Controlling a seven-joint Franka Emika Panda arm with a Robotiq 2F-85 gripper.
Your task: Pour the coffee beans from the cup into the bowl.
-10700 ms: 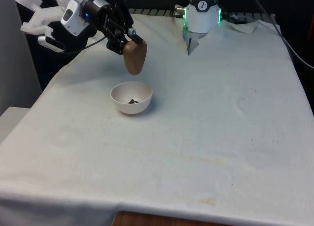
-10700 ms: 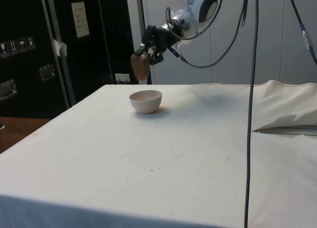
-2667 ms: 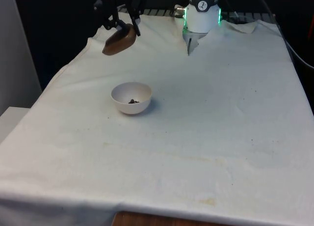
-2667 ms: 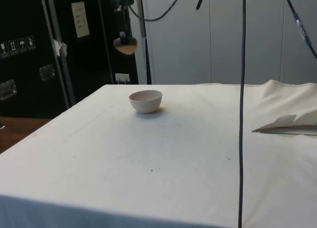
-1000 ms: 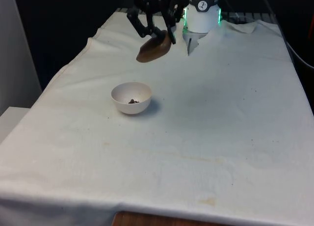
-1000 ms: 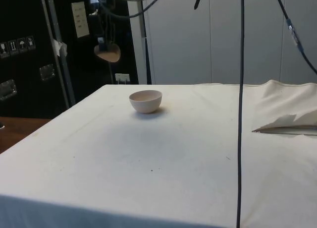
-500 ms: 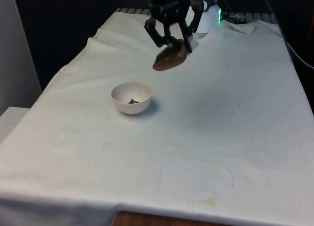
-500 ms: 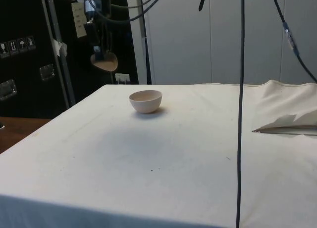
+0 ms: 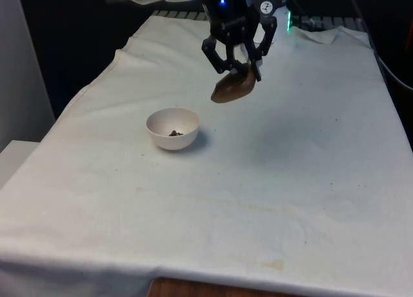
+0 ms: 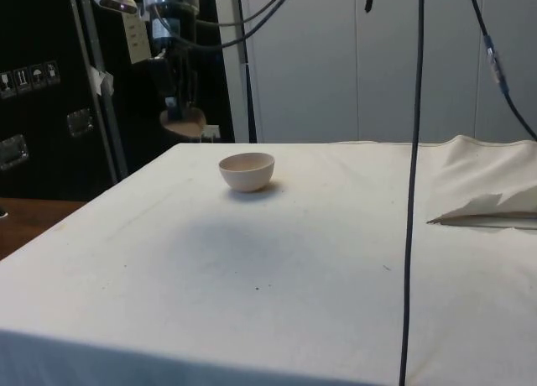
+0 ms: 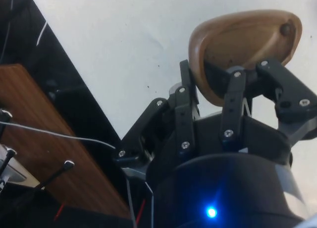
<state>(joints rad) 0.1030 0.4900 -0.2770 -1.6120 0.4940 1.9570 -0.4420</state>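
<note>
The table (image 9: 310, 181), under its white cloth, carries a small white bowl (image 9: 173, 128) toward the front view's left. From the bowl, the gripper (image 9: 237, 63) hangs in the air at about two o'clock in the front view, well above the cloth and apart from the bowl.

The gripper points downward and pinches a brown wooden cup (image 9: 234, 87) by its rim. The cup sits just under the fingertips, at roughly six o'clock from the gripper, and is tilted well off upright. In the side view the gripper (image 10: 179, 109) holds the cup (image 10: 185, 124) at about ten o'clock from the bowl (image 10: 247, 170), higher than the bowl's rim and not over it.

In the wrist view the gripper (image 11: 237, 89) closes its black fingers (image 11: 231, 106) on the cup's wall, and the cup's (image 11: 242, 44) open mouth faces the camera; one small dark speck sits near its rim, though I cannot tell whether it is a bean or a mark in the wood.

A few dark coffee beans (image 9: 174, 133) lie at the bottom of the bowl.
</note>
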